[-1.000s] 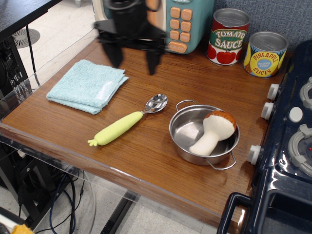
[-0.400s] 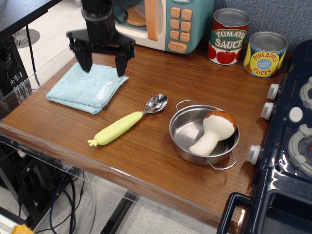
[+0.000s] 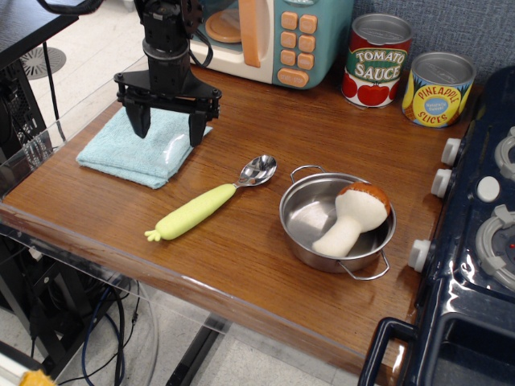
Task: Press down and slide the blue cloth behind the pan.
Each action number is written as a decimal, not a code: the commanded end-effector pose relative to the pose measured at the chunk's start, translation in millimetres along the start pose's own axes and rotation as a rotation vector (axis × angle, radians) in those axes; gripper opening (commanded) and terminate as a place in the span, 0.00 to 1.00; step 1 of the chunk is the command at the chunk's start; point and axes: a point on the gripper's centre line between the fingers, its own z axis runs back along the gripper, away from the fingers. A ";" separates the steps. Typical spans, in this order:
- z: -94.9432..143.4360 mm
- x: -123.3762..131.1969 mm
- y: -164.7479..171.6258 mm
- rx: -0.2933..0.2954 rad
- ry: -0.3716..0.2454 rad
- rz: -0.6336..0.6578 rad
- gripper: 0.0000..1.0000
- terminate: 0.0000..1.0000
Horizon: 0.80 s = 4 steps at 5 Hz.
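Observation:
The blue cloth [image 3: 133, 153] is a folded light blue towel at the left of the wooden table. My gripper [image 3: 167, 129] is open, its two black fingers pointing down over the cloth's back half, tips at or just above the fabric. The pan [image 3: 299, 219] is a small shiny steel pot with wire loop handles at the right of the table, far from the cloth. A plush mushroom [image 3: 354, 215] lies inside the pan.
A spoon with a yellow-green handle [image 3: 211, 199] lies between cloth and pan. A toy microwave [image 3: 273, 36] stands at the back. Tomato sauce [image 3: 377, 60] and pineapple [image 3: 437, 89] cans stand at the back right. A toy stove [image 3: 475, 241] borders the right edge.
My gripper has moved left from in front of the microwave and come down over the cloth, staying open. The cloth, spoon and pan have not moved.

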 end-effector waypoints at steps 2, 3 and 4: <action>-1.4 -6.9 16.5 0.032 0.039 0.037 1.00 0.00; -6.5 -4.3 5.7 0.011 0.022 0.005 1.00 0.00; -12.0 1.6 -20.4 -0.077 0.002 -0.076 1.00 0.00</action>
